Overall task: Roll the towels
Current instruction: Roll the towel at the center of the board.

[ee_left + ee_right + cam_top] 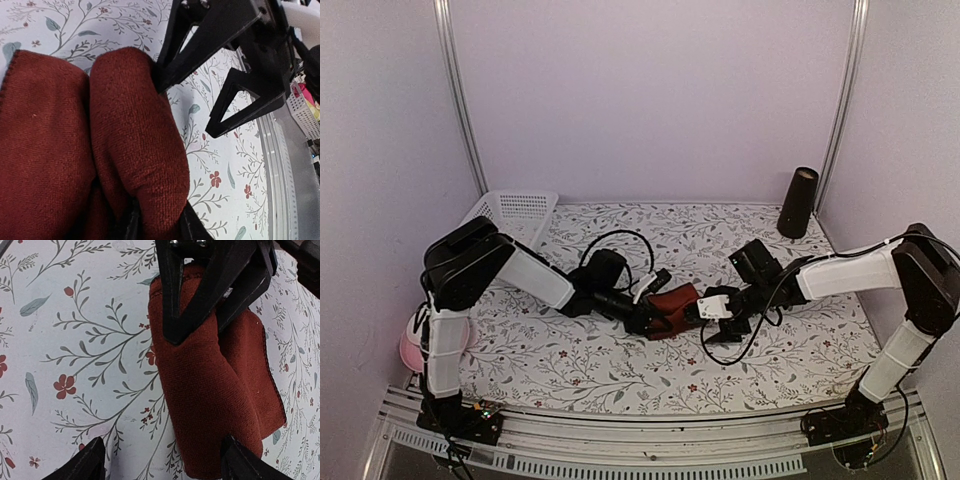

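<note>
Maroon towel (672, 303), white basket (518, 208), dark cylinder (799, 202) beyond

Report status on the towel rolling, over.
Left gripper pinching maroon towel. Right gripper open over its end. Towel loosely rolled. Basket, dark cylinder far back.

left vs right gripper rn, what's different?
The left gripper is narrow, pinching the maroon towel; the right gripper stands wide open, holding nothing. The left gripper reaches in from the left, the right gripper from the right. Both sit low at the same towel, tips facing each other.
</note>
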You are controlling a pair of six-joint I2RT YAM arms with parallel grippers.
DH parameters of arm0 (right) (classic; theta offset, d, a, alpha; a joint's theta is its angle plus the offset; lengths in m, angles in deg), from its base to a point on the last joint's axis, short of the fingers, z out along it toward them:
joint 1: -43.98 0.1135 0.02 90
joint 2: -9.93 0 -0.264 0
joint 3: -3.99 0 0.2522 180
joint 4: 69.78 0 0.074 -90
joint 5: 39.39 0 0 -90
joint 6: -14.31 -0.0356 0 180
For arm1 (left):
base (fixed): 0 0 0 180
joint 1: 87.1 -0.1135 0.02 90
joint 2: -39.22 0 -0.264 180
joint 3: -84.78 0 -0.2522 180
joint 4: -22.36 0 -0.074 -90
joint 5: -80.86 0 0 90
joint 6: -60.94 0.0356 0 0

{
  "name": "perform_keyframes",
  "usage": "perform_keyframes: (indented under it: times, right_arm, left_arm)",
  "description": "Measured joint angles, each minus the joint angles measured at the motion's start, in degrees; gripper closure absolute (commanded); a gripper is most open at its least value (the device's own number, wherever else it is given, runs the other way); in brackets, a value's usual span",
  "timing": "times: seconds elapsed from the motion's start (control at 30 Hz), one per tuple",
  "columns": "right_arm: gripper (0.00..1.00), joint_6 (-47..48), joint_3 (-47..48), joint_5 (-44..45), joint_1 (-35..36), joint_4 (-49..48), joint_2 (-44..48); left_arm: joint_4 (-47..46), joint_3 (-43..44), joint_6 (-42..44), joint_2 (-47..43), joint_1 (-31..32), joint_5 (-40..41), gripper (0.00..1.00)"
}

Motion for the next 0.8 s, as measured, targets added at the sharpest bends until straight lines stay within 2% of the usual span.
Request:
perform_keyframes:
  times: [0.1,0.17,0.33,0.5,0.67,0.73,0.8]
  right_arm:
    - [0.22,-0.8,0.7,1.4,0.2,-0.9,-1.6]
    - [0.25,-1.2,1.0,2.1,0.2,-1.4,-2.3]
    - [0.44,-1.9,2.0,3.9,0.2,-2.8,-4.3]
    - [0.57,-2.8,3.7,5.5,0.2,-3.6,-6.2]
    - [0.7,-3.7,5.2,6.4,0.2,-3.8,-7.4]
    - [0.73,-3.6,5.5,6.4,0.2,-3.8,-7.6]
    - [0.74,-3.6,5.8,6.4,0.2,-3.6,-7.9]
  left_arm:
    - [0.7,1.0,-0.3,0.6,-0.2,-0.9,0.74]
    - [0.8,1.4,-0.6,0.9,-0.3,-1.2,0.66]
    - [0.9,1.5,-1.5,0.9,-0.6,-0.7,0.54]
    - [0.9,1.3,-2.1,0.7,-0.8,1.0,0.5]
    - [1.5,0.3,-2.6,-0.6,-0.9,3.8,0.32]
    - [1.7,-0.4,-2.3,-1.6,-0.9,5.0,0.19]
    - [2.2,-1.8,-2.1,-3.3,-0.8,7.0,0.11]
